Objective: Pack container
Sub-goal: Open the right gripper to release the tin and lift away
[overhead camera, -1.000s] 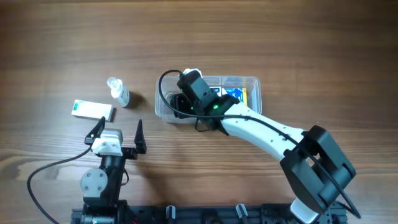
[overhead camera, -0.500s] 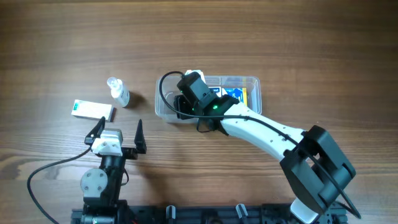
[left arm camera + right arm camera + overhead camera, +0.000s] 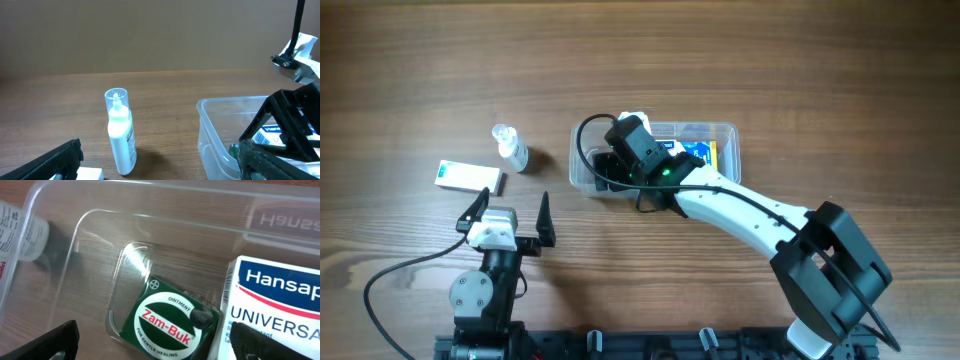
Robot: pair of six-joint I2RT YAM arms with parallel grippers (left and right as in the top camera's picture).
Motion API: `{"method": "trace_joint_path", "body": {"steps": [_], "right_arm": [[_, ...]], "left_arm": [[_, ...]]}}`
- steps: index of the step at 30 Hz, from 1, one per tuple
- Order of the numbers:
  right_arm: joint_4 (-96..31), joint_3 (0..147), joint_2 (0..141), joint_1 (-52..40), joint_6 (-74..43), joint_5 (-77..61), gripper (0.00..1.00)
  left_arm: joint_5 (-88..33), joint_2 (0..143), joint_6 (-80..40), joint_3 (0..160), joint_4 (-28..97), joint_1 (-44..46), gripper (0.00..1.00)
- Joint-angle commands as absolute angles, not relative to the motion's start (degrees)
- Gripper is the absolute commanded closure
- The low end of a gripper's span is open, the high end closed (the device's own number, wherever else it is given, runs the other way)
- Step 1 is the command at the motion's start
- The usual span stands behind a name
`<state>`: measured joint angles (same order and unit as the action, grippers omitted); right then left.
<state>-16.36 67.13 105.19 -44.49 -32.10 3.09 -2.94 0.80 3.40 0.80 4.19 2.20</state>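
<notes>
A brown wood-grain worktop [image 3: 840, 70] fills the overhead view, its planks running left to right. From the left wrist view a plain, matte brown wall [image 3: 150, 35] rises behind its far edge.

The clear, see-through plastic rectangular container with rounded corners [image 3: 725, 130] stands a little right of the worktop's centre, with the right arm reaching over its left half. On its floor lies a square green tin labelled Zam-Buk [image 3: 162, 325]. Just to the tin's right is a white and blue carton printed Hansaplast [image 3: 270, 300].

The right end effector [image 3: 155, 342] hangs above the tin with its dark fingertips far apart at the two lower corners of the wrist view. Nothing is held between them.

The left end effector [image 3: 510, 215] sits near the front edge of the worktop, well apart from the container. Its black fingers are spread wide and hold nothing.

A small clear bottle with white contents [image 3: 121, 132] stands upright to the left of the container, apart from it. Near the bottle, further left, a flat white box with a green end [image 3: 470, 177] lies on the wood. A black cable [image 3: 390, 275] curves across the worktop from the left arm's base.
</notes>
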Motion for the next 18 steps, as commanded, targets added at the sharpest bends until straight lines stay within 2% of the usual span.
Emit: {"method": "trace_joint_path", "body": {"steps": [1, 4, 6, 8, 9, 10, 11, 12, 18], "right_arm": [[-15.38, 68.38, 105.84, -44.77, -32.32, 4.25, 0.05], [-13.87, 68.38, 105.14, -44.77, -31.35, 2.9, 0.12], [-12.32, 68.42, 104.77, -44.77, -31.46, 0.19, 0.21], [-10.72, 68.4, 104.77, -44.8, -31.62, -2.96, 0.4], [-10.24, 68.4, 104.79, -44.8, -31.73, -4.36, 0.53], [-9.93, 68.4, 104.79, -44.84, -31.79, -5.3, 0.63], [-9.87, 68.4, 104.79, -45.1, -32.27, -5.43, 0.72], [-9.85, 68.4, 104.79, -45.3, -32.58, -5.39, 0.77], [-8.23, 68.36, 104.79, -45.47, -33.19, -5.52, 0.93]], "left_arm": [[-3.6, 0.38, 4.27, 0.32, 4.05, 2.46, 0.0], [-3.6, 0.38, 4.27, 0.34, 4.05, 2.46, 0.0], [-3.6, 0.38, 4.27, 0.32, 4.05, 2.46, 0.0], [-3.6, 0.38, 4.27, 0.32, 4.05, 2.46, 0.0], [-3.6, 0.38, 4.27, 0.34, 4.05, 2.46, 0.0], [-3.6, 0.38, 4.27, 0.34, 4.05, 2.46, 0.0], [-3.6, 0.38, 4.27, 0.32, 4.05, 2.46, 0.0], [-3.6, 0.38, 4.27, 0.34, 4.05, 2.46, 0.0], [-3.6, 0.38, 4.27, 0.32, 4.05, 2.46, 0.0]]}}
